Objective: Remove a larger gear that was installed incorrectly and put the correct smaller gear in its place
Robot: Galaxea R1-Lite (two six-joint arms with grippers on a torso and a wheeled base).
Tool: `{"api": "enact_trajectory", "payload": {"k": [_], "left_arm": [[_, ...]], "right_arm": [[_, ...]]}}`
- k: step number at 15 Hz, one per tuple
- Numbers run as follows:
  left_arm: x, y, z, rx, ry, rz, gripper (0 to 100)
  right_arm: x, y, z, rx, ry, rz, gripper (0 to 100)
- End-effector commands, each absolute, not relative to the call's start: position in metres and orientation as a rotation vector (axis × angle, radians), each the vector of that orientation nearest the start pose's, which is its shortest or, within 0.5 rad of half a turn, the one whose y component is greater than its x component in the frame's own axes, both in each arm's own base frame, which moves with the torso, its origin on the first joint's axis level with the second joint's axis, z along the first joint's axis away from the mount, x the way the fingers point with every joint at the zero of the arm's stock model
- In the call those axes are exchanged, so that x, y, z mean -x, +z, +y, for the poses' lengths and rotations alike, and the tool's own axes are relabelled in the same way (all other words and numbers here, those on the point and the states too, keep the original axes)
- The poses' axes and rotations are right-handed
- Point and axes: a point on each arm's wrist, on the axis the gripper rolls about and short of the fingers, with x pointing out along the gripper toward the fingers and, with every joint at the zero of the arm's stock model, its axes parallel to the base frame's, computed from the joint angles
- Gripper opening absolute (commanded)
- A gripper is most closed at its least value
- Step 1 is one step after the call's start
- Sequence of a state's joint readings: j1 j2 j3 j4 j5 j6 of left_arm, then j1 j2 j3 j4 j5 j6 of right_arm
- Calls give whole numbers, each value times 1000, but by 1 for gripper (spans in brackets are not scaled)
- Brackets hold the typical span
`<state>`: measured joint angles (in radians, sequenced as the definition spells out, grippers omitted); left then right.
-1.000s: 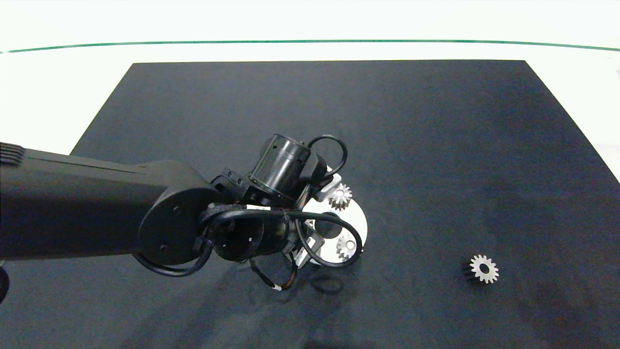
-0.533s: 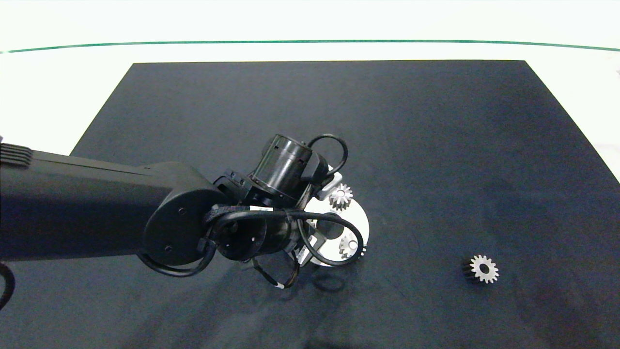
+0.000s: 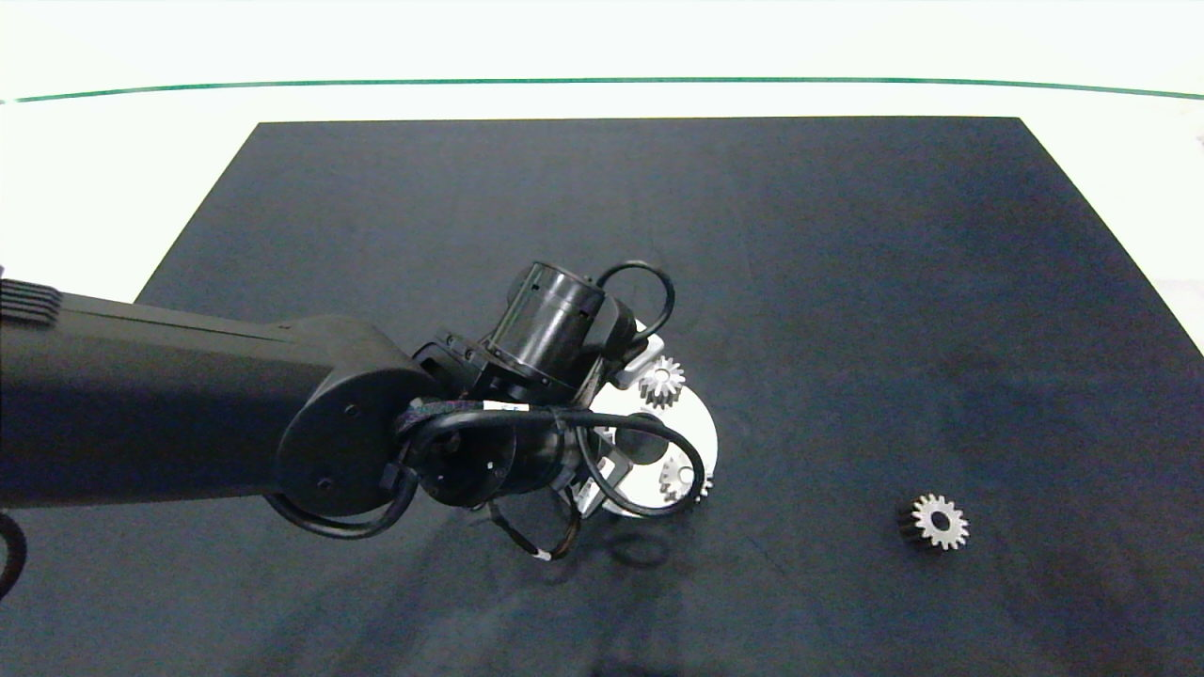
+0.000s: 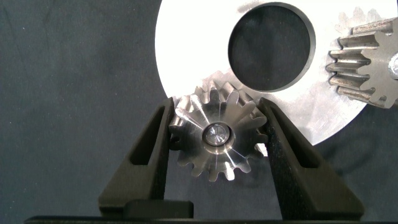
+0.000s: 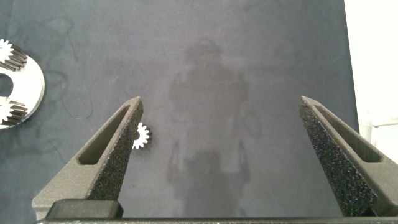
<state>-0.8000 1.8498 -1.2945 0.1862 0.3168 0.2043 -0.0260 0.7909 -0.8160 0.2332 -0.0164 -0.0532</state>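
Observation:
In the left wrist view my left gripper (image 4: 216, 109) is shut on the larger gear (image 4: 214, 140), its fingers (image 4: 152, 155) pressed against the teeth on both sides. The gear sits at the edge of the round silver plate (image 4: 186, 56), with a peg end showing in its bore. In the head view my left wrist (image 3: 550, 343) hides this gear. The smaller gear (image 3: 936, 522), with an open bore, lies loose on the mat to the right; it also shows as the smaller gear (image 5: 142, 135). My right gripper (image 5: 221, 106) hangs open high over the mat.
Two narrower gears (image 3: 662, 381) (image 3: 677, 478) stand on the plate (image 3: 701, 432) on pegs, around its large centre hole (image 4: 268, 46). One of them is the gear (image 4: 367, 62) close beside my left fingers. The black mat (image 3: 847, 282) covers a white table.
My left arm has shifted slightly to the right, and the plate has moved a little with it. The loose gear has stayed where it was.

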Motion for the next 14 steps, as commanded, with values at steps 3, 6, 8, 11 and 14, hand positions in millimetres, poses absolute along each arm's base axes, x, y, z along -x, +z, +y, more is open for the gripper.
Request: {"api": "enact_trajectory", "payload": {"k": [3,6,8,11,14], "left_arm": [[-245,187,-243,-600,-526,605,26],[-245,188,-243,-595,-526,603,22],[-244,188,-243,-595,-528,602,22],[-244,190,-243,-595,-527,598,22],[-243,193,-242,-592,-525,591,22]], "right_arm": [[-61,272,-2,52,-36,208,100],[-61,272,-2,53,-34,208,100],[-61,272,-2,52,-36,208,100],[-61,272,-2,53,-34,208,100],[-61,272,-2,52,-36,208,100]]}}
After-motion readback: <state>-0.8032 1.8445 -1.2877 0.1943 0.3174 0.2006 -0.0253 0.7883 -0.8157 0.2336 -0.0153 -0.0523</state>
